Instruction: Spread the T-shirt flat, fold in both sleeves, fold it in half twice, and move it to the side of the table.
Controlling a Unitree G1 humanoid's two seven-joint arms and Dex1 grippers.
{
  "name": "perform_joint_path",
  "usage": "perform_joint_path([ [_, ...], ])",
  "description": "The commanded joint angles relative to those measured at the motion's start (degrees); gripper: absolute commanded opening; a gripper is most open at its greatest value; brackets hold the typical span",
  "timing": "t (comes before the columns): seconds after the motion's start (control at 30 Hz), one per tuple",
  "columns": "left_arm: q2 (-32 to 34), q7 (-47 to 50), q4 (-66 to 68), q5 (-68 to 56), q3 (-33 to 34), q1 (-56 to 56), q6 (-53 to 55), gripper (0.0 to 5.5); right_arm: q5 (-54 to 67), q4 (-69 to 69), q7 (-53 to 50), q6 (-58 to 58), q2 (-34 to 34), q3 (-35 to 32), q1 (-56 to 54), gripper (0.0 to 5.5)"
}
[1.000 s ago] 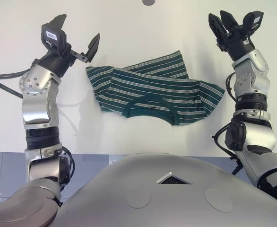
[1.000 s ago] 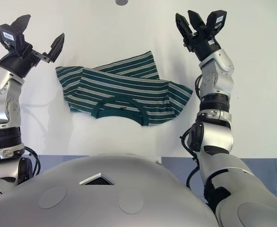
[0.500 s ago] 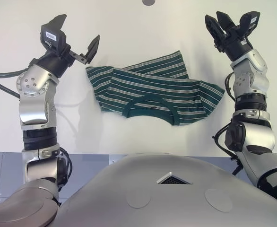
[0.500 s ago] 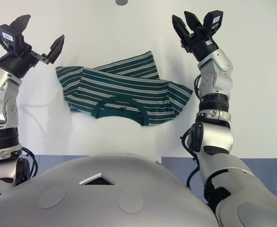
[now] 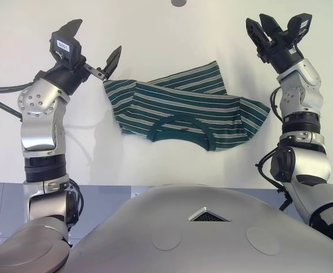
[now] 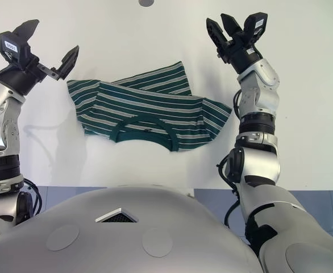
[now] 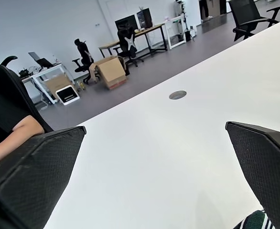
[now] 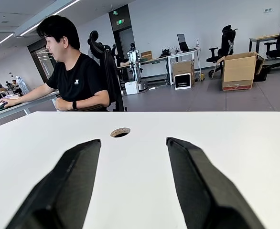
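White table [image 5: 155, 40] under a rumpled green striped T-shirt [image 5: 183, 108]

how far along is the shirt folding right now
Done: nothing that shows. The T-shirt lies rumpled on the table, part of it doubled over at an angle, so it is not spread flat.
In hand: nothing. The left gripper and right gripper are open and empty, raised at either side of the shirt.
Left: spreading, both sleeves, two half folds, moving it aside.

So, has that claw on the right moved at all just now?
Yes, slightly. The right gripper has shifted sideways toward the T-shirt, which itself has not moved.
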Motion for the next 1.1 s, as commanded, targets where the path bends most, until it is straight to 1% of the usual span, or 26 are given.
perform_joint_path([
  [0.03, 1.05, -0.09, -0.04, 1.63, -0.66, 0.48, -0.06, 5.38, -0.26, -0.26, 0.42, -0.1, -0.36, 0.18, -0.37, 2.57],
  [0.3, 1.59, -0.06, 0.11, 2.54, -0.06, 0.73, -0.71, 5.38, -2.0, 0.61, -0.07, -0.74, -0.64, 1.08, -0.16, 2.57],
  [0.33, 2.57, -1.72, -0.68, 1.62, 0.11, 1.79, -0.01, 5.38, -2.22, 0.63, -0.04, -0.82, -0.72, 1.11, -0.16, 2.57],
  [0.4, 7.61, -9.59, -3.95, -1.65, 0.45, 6.82, 2.21, 5.38, -2.62, 0.92, 0.13, -0.96, -1.04, 1.19, -0.4, 2.57],
  [0.47, 14.71, -18.56, -7.82, -3.89, 1.45, 13.22, 3.88, 5.38, -2.94, 1.23, 0.32, -1.12, -1.37, 1.29, -0.65, 2.57],
  [0.53, 22.19, -26.19, -10.68, -3.41, 2.72, 18.94, 3.99, 5.38, -2.98, 1.31, 0.42, -1.18, -1.71, 1.26, -0.63, 2.57],
  [0.6, 28.38, -31.48, -11.7, -0.62, 3.11, 22.25, 2.02, 5.38, -3.08, 1.47, 0.41, -1.36, -1.88, 1.33, -0.43, 2.57],
  [0.63, 30.29, -32.76, -11.76, 0.93, 2.82, 23.12, 0.73, 5.38, -3.16, 1.44, 0.42, -1.42, -1.85, 1.5, -0.31, 2.57],
  [0.67, 30.86, -32.62, -10.81, 3.76, 0.94, 22.73, -2.39, 5.38, -3.35, 1.47, 0.39, -1.6, -1.75, 1.73, -0.16, 2.57],
  [0.73, 28.33, -29.8, -8.62, 7.91, -2.59, 19.54, -8.2, 5.01, -3.76, 1.53, 0.31, -1.96, -1.53, 2.18, 0.01, 2.57],
  [0.9, 22.85, -24.55, -4.52, 11.38, -6.92, 15.55, -13.39, 4.05, -4.82, 2.36, 0.24, -2.71, -1.26, 2.95, -0.51, 2.57],
  [0.93, 22.29, -23.84, -3.55, 12.04, -7.61, 15.05, -14.34, 3.84, -5.09, 2.48, 0.17, -2.96, -1.15, 3.15, -0.54, 2.57],
  [0.97, 21.93, -23.43, -3.14, 12.23, -7.99, 14.76, -14.9, 3.51, -5.26, 2.55, 0.13, -3.16, -1.09, 3.32, -0.56, 2.57],
  [1.1, 22.3, -23.71, -2.65, 11.79, -8.31, 14.22, -15.47, 2.72, -5.43, 3.33, 0.14, -3.7, -1.09, 3.74, -0.95, 2.57],
])
